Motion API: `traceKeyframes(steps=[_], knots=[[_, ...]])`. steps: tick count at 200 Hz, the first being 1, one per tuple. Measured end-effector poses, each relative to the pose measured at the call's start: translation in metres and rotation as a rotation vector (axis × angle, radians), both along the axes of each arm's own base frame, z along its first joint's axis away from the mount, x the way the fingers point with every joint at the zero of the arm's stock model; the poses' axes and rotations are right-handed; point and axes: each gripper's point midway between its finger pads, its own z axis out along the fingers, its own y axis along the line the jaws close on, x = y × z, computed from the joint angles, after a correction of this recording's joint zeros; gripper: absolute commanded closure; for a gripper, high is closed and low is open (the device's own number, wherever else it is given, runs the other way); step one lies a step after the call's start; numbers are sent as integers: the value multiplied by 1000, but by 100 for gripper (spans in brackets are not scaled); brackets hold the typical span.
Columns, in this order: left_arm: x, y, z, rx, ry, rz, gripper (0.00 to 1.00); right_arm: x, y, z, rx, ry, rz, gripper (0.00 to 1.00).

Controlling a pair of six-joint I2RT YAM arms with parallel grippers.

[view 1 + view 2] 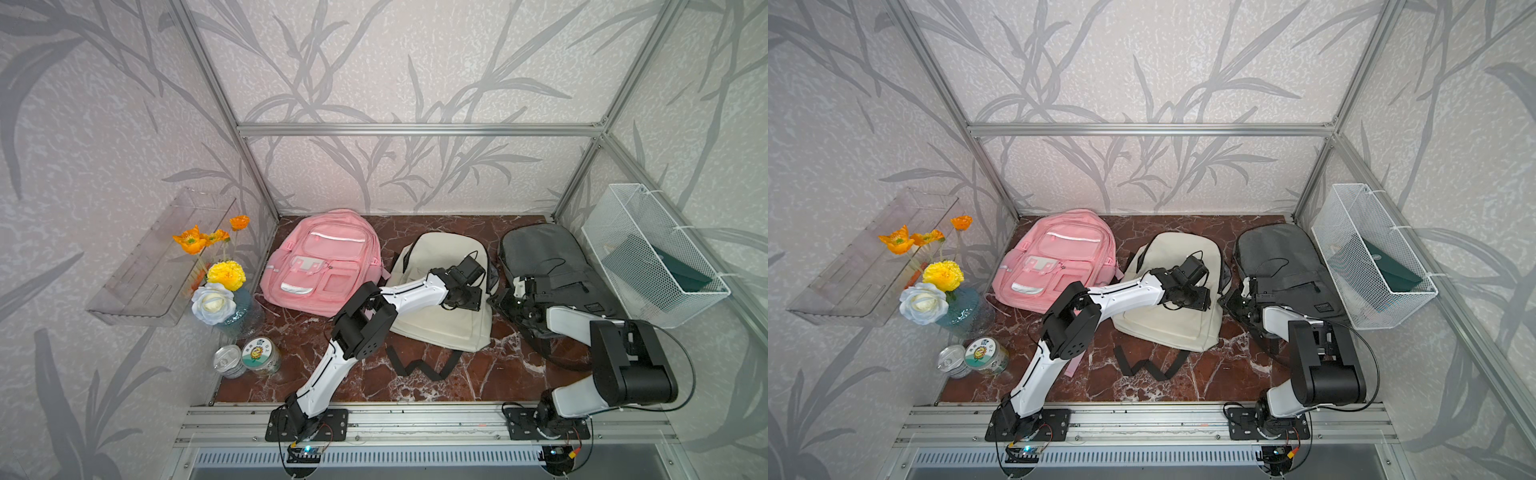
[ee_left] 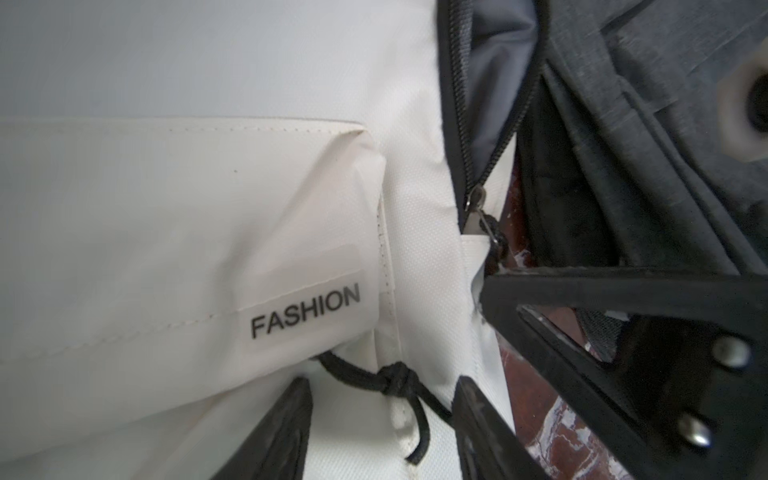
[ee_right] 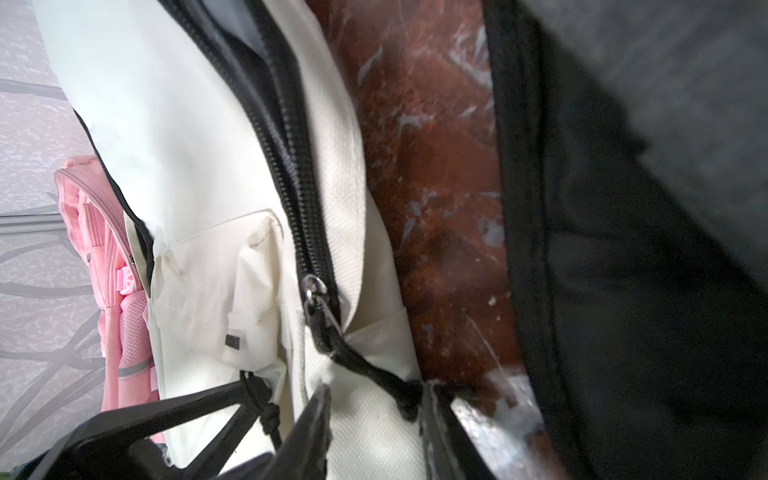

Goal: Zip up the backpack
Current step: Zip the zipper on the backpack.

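Note:
The cream backpack [image 1: 436, 257] [image 1: 1171, 257] lies flat mid-table, and both arms reach to its right edge. Its main zipper [image 3: 286, 174] gapes open above the metal slider [image 3: 316, 291] [image 2: 478, 199], showing grey lining [image 2: 494, 83]. My left gripper [image 2: 384, 428] is open on the cream fabric. A knotted black cord [image 2: 395, 380] from the pocket lies between its fingers and reaches one finger. My right gripper [image 3: 374, 415] is open just below the slider. The tip of the black zipper pull [image 3: 374, 370] rests against one of its fingers [image 3: 432, 415].
A pink backpack [image 1: 324, 262] lies to the left and a dark grey backpack [image 1: 536, 249] close on the right, leaving a narrow strip of marble [image 3: 436, 166]. Black straps [image 1: 419, 365] trail in front. Flower vase [image 1: 232, 307], two cans [image 1: 249, 353], clear shelf [image 1: 158, 266], wire basket [image 1: 648, 257].

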Motion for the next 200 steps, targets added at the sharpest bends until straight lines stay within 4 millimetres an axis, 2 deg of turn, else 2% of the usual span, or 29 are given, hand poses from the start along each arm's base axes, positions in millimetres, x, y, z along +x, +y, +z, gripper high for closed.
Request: traceKeyframes(steps=[60, 95, 118, 150, 169, 200], knots=[[8, -4, -5, 23, -8, 11, 66, -13, 2, -2, -29, 23, 10, 62], [12, -2, -6, 25, -8, 19, 77, -19, 5, 23, -88, -39, 33, 62], [13, -1, -7, 25, -8, 23, 83, -20, -1, 40, -127, -88, 27, 62], [13, -1, -10, 16, -3, 26, 90, -23, -3, 40, -152, -82, 29, 62], [12, -2, -10, 2, 0, 25, 93, -25, 3, 37, -150, -74, 52, 62], [7, -2, -6, -21, 12, 20, 95, -29, 29, 41, -117, -94, 133, 64]])
